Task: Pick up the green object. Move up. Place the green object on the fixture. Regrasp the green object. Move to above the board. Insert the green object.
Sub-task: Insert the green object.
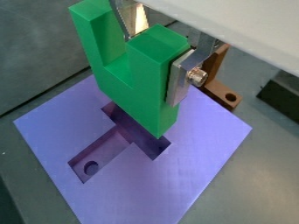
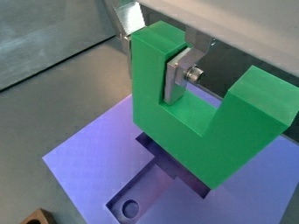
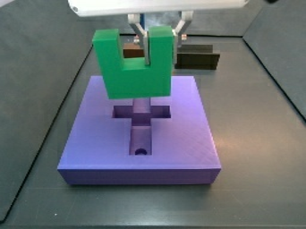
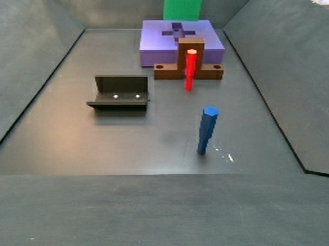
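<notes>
Above the board (image 3: 167, 148), the green object (image 3: 131, 72) hangs in the gripper (image 3: 159, 36), its U-shaped notch facing up. Both wrist views show a silver finger (image 1: 184, 77) pressed against one upright arm of the piece (image 2: 198, 109), so the jaws are clamped on that arm. The piece's lower end sits directly over the cross-shaped recess (image 3: 141, 113) in the lavender slab; it does not touch the recess. A round hole (image 1: 87, 164) lies at the end of the recess channel. Farther out in a side view, the fixture (image 4: 118, 93) stands on the grey floor (image 4: 129, 135), well apart from the board (image 4: 180, 40). A brown block (image 4: 188, 69) with a red rod upright in front of it (image 4: 190, 67) sits just beside the board, and a blue rod (image 4: 207, 131) stands upright nearer the camera.
</notes>
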Robot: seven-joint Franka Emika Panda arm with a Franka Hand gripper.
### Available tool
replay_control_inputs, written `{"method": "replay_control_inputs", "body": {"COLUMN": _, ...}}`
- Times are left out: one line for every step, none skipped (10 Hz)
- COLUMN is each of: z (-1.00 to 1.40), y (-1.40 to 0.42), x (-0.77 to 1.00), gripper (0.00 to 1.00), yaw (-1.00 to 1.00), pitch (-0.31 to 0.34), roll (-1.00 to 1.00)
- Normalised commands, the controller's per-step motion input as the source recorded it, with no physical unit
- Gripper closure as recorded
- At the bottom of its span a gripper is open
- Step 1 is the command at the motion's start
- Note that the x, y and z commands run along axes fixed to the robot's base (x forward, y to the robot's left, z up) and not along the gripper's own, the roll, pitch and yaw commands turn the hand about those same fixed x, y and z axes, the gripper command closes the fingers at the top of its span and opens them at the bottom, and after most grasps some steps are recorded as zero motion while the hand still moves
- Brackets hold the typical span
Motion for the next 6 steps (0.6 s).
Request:
{"method": "replay_control_inputs", "body": {"z": -0.27, "y": 0.00, "x": 0.04, "gripper": 1.00, "yaw": -0.13, "pitch": 0.000, "roll": -0.17}}
{"method": "replay_control_inputs", "body": {"z": -0.29, "y": 0.00, "x": 0.00, "gripper": 1.00, "yaw": 0.00, "pitch": 0.000, "roll": -0.13}}
{"method": "replay_control_inputs", "body": {"z": -0.30, "y": -0.07, "x": 0.07, "gripper": 1.00, "yaw": 0.17, "pitch": 0.000, "roll": -0.03}}
{"method": "replay_control_inputs", "body": {"z": -0.29, "y": -0.05, "x": 0.10, "gripper": 1.00, "yaw": 0.20, "pitch": 0.000, "roll": 0.00}}
{"method": "replay_control_inputs", "body": {"z": -0.26, "y": -0.03, "x": 0.09, "gripper": 1.00, "yaw": 0.15, "pitch": 0.000, "roll": 0.00}}
{"method": "replay_control_inputs", "body": {"z": -0.22, "y": 0.00, "x": 0.00, "gripper": 1.00, "yaw": 0.06, "pitch": 0.000, "roll": 0.00}}
